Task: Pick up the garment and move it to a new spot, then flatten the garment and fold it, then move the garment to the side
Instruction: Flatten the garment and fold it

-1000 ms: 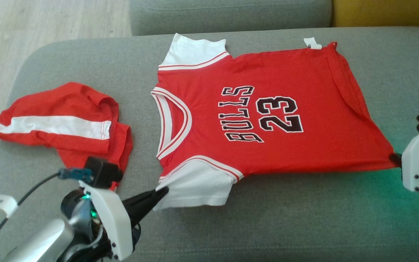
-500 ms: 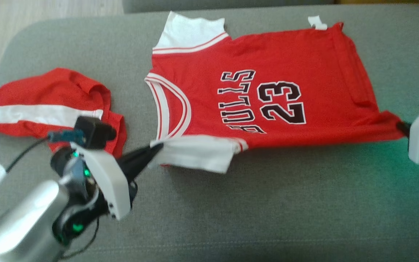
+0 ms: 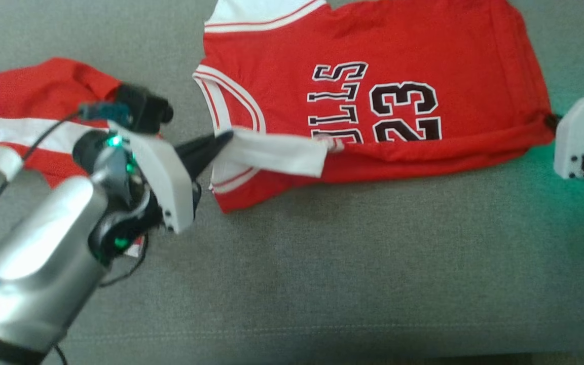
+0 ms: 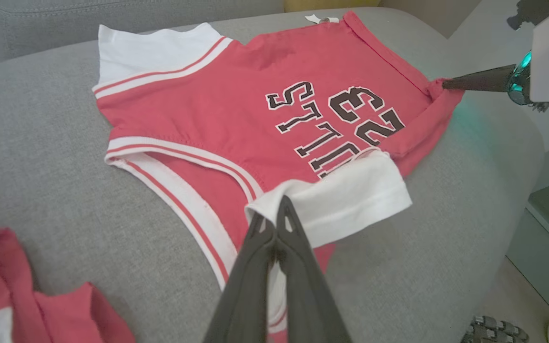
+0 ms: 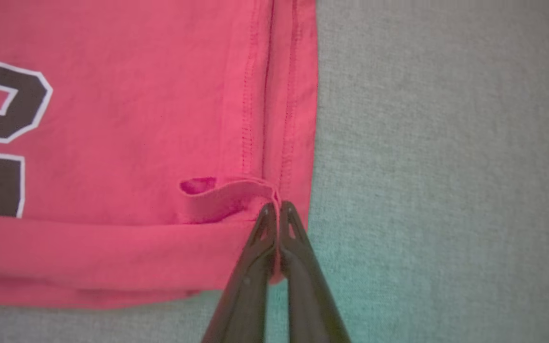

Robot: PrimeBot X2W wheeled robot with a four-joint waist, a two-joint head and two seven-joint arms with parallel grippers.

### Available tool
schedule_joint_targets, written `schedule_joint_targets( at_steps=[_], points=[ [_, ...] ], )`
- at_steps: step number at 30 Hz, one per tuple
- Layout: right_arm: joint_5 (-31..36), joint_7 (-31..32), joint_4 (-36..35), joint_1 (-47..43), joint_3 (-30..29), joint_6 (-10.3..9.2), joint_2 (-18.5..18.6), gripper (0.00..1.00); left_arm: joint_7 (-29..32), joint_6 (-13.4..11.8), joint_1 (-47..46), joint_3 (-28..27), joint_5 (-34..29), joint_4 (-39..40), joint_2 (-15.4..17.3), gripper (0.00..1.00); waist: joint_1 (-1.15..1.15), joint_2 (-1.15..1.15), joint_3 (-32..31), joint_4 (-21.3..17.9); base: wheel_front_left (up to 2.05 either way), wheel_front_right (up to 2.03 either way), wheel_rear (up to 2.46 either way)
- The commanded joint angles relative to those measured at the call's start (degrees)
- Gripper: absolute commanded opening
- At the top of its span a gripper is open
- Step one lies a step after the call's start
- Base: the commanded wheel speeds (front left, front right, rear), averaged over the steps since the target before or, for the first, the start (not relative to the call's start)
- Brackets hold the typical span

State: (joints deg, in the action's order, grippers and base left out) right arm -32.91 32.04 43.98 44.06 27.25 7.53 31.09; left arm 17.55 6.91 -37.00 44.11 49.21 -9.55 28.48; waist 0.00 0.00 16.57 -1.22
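On the grey cushion [image 3: 353,274] the red jersey [image 3: 292,81] lies spread, its near edge turned over onto the print. The left gripper [image 3: 225,138] pinches the white sleeve [image 3: 277,154]; the right gripper [image 5: 277,206] pinches the hem corner [image 5: 236,195]. Bare cushion runs wide toward the robot. The head view cuts off the jersey's far edge, and the fold hides part of the lettering. Another red-and-white cloth [image 3: 13,101] lies left, partly behind the left arm [image 3: 33,284].

Jersey [image 3: 398,45] partly beyond the head view's top edge, other red garment [image 3: 23,96] beyond its left.
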Motion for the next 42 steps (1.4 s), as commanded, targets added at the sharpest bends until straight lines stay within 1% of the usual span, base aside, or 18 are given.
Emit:
schedule_joint_targets(
  at_steps=[1,9,13,18,19,20,21,26,27,28,29,30,31,35,40,42],
  points=[
    [0.9,-1.0,-0.8,1.7,-0.4,-0.04,0.2,0.0,-0.4,0.2,-4.3,-2.3,-0.6,0.5,1.4,0.0,0.0,0.0,1.2,-0.1,0.0,0.0,0.0],
    [3.4,-5.1,3.3,5.9,-2.0,-0.04,-2.9,0.0,-2.0,0.5,-12.0,-0.7,-1.2,-7.5,-0.9,0.0,0.0,0.0,3.8,-0.8,0.0,0.0,0.0],
    [3.6,-7.3,5.5,7.1,-3.0,-0.04,-4.3,0.0,-3.2,0.6,-13.5,0.7,-1.6,-10.4,-1.5,0.0,0.0,0.0,4.0,-1.2,0.0,0.0,0.0],
    [3.6,-9.1,7.4,7.8,-2.7,-0.04,-5.4,0.0,-4.7,0.6,-14.5,2.2,-1.0,-12.6,-1.9,0.0,0.0,0.0,4.0,-1.4,0.0,0.0,0.0],
    [3.7,-9.8,7.5,7.9,-2.5,-0.04,-5.4,0.06,-4.9,0.6,-14.7,2.4,-0.8,-13.0,-2.0,0.0,0.0,0.0,4.0,-1.4,0.0,0.0,0.0],
    [3.9,-10.8,7.5,8.1,-2.4,-0.04,-5.4,0.49,-5.2,0.6,-14.9,2.7,-0.7,-13.4,-2.1,0.0,0.0,0.0,4.1,-1.4,0.0,0.0,0.0],
    [4.0,-11.8,7.6,8.2,-2.3,-0.04,-5.5,1.0,-5.4,0.6,-15.0,3.0,-0.6,-13.8,-2.2,0.0,0.0,0.0,4.1,-1.4,0.0,0.0,0.0],
    [4.7,-18.3,8.1,9.5,-2.2,-0.04,-5.7,1.0,-6.8,0.5,-15.8,3.4,-0.7,-16.3,-2.6,0.0,0.0,0.0,4.0,-1.4,0.0,0.0,0.0],
    [5.0,-19.8,8.4,9.8,-2.4,-0.04,-5.8,1.0,-7.4,0.2,-16.0,3.3,-1.0,-17.0,-2.8,0.25,0.0,0.0,4.0,-1.4,0.0,0.0,0.0],
    [5.2,-21.3,8.7,10.1,-2.6,-0.04,-5.9,1.0,-8.2,-0.2,-16.1,3.1,-1.2,-17.6,-3.1,0.58,0.0,0.0,3.9,-1.4,0.0,0.0,0.0],
    [5.2,-21.3,8.7,10.1,-2.6,-0.04,-5.9,1.0,-8.2,-0.2,-16.1,3.1,-1.2,-17.6,-3.1,0.58,0.0,0.0,3.9,-1.4,0.0,0.0,0.0],
    [5.4,-23.0,9.0,10.3,-2.8,-0.04,-6.0,1.0,-9.1,-0.7,-16.3,3.0,-1.5,-18.3,-3.4,0.96,0.0,0.0,3.7,-1.4,0.0,0.0,0.0],
    [5.7,-24.6,9.3,10.4,-2.9,-0.04,-6.0,1.0,-10.0,-1.1,-16.3,2.7,-1.6,-19.0,-3.8,1.0,0.0,0.0,3.5,-1.4,0.0,0.0,0.0],
    [6.3,-32.2,9.8,10.5,-4.1,-0.04,-6.5,1.0,-14.6,-3.1,-16.4,1.6,-2.3,-21.2,-5.4,1.0,0.0,0.0,2.1,-1.6,0.0,0.0,0.0],
    [7.2,-41.6,8.3,8.9,-5.3,-0.04,-7.5,1.0,-25.9,-6.8,-15.4,-2.2,-2.8,-22.4,-7.7,1.0,0.0,0.0,-0.5,-2.1,0.0,0.0,0.0],
    [7.1,-44.4,7.1,7.5,-6.4,-0.04,-8.0,1.0,-29.8,-8.3,-14.1,-4.1,-2.3,-22.3,-9.0,1.0,0.0,0.0,-1.9,-2.3,0.0,0.0,0.0]
  ],
)
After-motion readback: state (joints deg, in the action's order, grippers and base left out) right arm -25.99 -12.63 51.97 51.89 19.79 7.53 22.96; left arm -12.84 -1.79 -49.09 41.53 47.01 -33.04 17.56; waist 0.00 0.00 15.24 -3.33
